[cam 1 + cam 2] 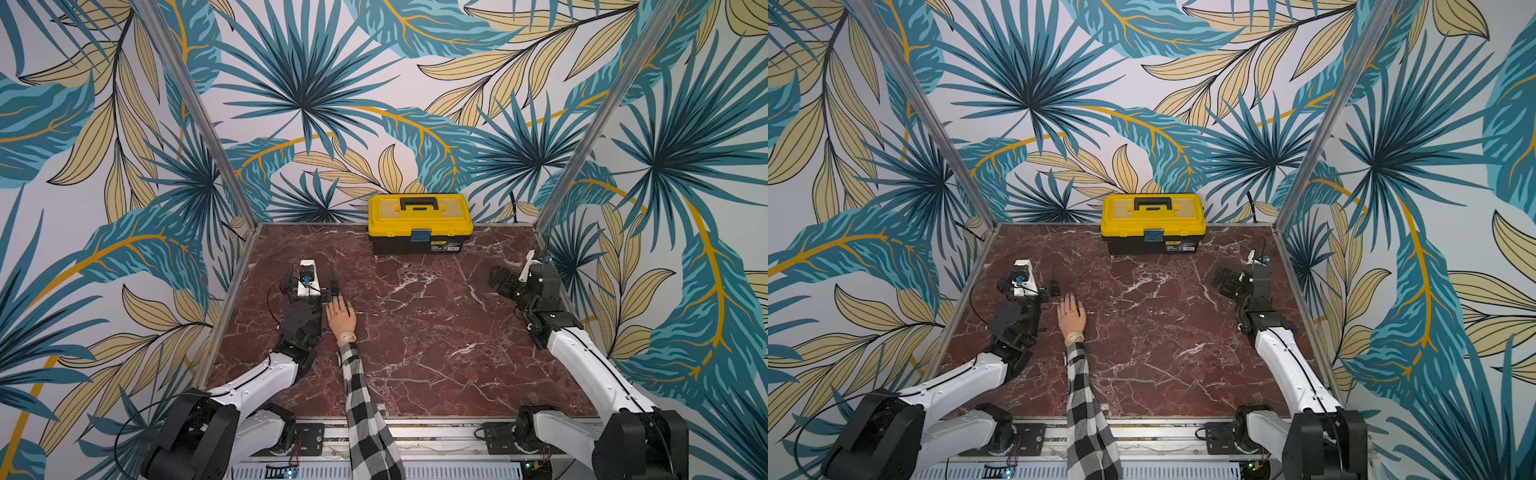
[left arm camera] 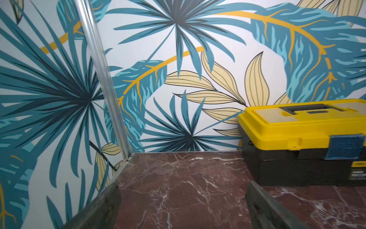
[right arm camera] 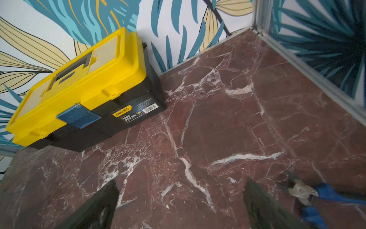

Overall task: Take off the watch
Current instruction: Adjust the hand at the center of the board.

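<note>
Broadly, a red-brown marble table point(image 1: 415, 332) fills the floor of the leaf-patterned booth. A yellow-lidded black toolbox point(image 1: 419, 222) stands shut at its far edge, against the back wall. An arm in a black-and-white checked sleeve point(image 1: 361, 395) reaches in from the near edge between the two robot arms and lies flat on the marble.

The left gripper point(image 1: 311, 272) is raised, just beyond and to the left of the sleeve's end. Its fingers point(image 2: 263, 206) are spread wide with only bare marble between them. The right gripper point(image 1: 503, 282) hangs near the right wall, well apart from the sleeve, equally wide and holding nothing.

The hand point(image 1: 341, 318) rests palm down, fingertips close to the left gripper's nearer finger. In the right wrist view, blue-handled pliers point(image 3: 303, 192) lie on the marble beside one finger.

The watch point(image 1: 347, 337) is strapped around the wrist, between the hand and the cuff, its pale face up in both top views.
</note>
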`<act>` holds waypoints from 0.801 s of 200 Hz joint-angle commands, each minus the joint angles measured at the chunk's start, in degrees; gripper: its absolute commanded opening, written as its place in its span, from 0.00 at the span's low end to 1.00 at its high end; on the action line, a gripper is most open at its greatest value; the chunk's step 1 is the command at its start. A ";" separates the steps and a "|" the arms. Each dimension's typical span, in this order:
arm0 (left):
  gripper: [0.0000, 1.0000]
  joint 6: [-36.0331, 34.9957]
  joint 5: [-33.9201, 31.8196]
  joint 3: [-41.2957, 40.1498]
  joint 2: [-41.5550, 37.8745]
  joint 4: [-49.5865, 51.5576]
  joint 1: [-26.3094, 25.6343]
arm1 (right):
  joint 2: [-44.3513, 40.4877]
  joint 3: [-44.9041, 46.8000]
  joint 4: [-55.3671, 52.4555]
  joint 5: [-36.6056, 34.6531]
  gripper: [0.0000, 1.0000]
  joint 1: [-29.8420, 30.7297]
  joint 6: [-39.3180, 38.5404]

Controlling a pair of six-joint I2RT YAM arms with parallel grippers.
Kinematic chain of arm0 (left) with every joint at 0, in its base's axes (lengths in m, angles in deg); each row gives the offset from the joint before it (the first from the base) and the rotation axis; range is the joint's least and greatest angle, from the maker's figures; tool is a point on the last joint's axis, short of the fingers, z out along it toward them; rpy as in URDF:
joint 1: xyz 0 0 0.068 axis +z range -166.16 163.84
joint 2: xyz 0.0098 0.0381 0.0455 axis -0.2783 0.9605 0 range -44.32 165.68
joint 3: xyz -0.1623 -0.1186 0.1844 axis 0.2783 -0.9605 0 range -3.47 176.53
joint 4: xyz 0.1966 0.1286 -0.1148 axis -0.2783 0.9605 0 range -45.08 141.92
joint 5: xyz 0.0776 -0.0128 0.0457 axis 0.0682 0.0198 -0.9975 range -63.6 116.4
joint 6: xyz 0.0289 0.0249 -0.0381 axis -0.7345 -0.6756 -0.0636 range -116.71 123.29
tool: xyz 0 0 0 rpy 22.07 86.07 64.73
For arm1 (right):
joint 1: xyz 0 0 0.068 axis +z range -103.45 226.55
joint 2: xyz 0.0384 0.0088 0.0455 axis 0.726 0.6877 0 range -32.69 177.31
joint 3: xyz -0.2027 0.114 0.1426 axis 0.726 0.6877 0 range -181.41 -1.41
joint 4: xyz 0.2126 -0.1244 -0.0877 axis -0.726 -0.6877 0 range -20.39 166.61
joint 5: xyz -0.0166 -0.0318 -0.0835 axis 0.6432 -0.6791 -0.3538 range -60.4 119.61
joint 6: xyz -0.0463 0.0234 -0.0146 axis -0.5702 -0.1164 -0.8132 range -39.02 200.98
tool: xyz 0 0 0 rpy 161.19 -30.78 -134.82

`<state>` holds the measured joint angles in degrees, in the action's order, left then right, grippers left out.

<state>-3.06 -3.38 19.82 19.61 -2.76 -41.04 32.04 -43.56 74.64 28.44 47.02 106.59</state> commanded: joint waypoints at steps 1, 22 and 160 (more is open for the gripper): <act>0.99 9.42 -3.16 4.66 -2.10 17.51 -3.54 | -0.01 -0.15 -2.97 7.67 0.99 0.22 3.61; 0.99 19.73 0.82 9.13 -2.41 31.92 -5.43 | 0.05 0.11 -3.02 11.26 1.00 0.90 4.75; 0.98 58.20 20.35 15.49 -1.80 83.14 -12.45 | 3.86 2.08 -6.48 9.88 1.00 13.37 9.08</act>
<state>48.79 15.81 37.30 20.02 74.15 -51.36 34.75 -42.80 67.53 38.01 59.20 114.02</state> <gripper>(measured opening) 0.976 0.995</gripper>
